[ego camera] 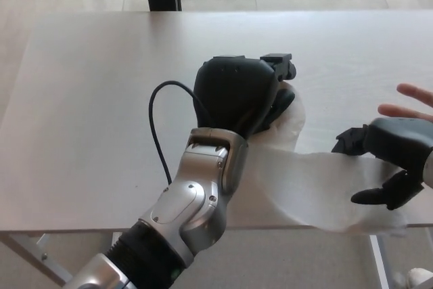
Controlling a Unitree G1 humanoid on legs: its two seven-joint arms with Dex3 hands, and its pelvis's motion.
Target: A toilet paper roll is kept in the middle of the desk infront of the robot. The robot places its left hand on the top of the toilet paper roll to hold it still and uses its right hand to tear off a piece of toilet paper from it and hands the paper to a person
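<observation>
The left hand [238, 94] covers nearly all of the toilet paper roll [291, 114]; only a white sliver shows just past its fingers [281, 65], so the roll's top and core are hidden. The right hand [384, 160] is cut off by the picture's right edge, its wrist out of sight. The paper strip [311, 184] passes under its fingers, and whether they pinch it cannot be told. Beyond them, a person's hand [411, 103] shows only as fingertips at the edge.

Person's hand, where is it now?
Head view, far right edge: the person's hand hovers over the desk, just behind the robot's right hand.
</observation>
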